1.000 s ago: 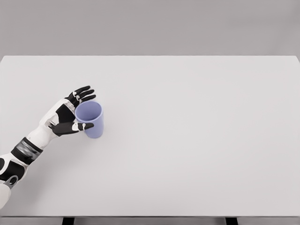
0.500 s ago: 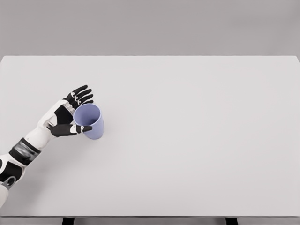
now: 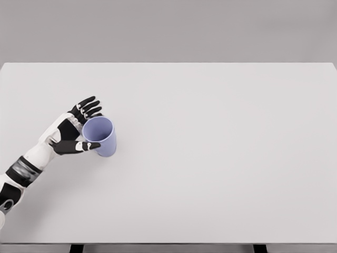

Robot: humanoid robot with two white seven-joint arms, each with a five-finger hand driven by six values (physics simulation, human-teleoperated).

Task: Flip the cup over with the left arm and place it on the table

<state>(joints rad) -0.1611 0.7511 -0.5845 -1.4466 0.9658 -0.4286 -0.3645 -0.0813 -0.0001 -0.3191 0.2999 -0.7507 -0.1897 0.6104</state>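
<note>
While our left robot hand [image 3: 71,132] keeps its fingers spread around the blue cup [image 3: 100,136], thumb touching its near rim, the cup stands upright on the worktop [image 3: 221,158], left side.

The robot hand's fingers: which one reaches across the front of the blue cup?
The thumb of the left robot hand: it lies in front of the blue cup, while the other fingers spread behind its rim.
</note>
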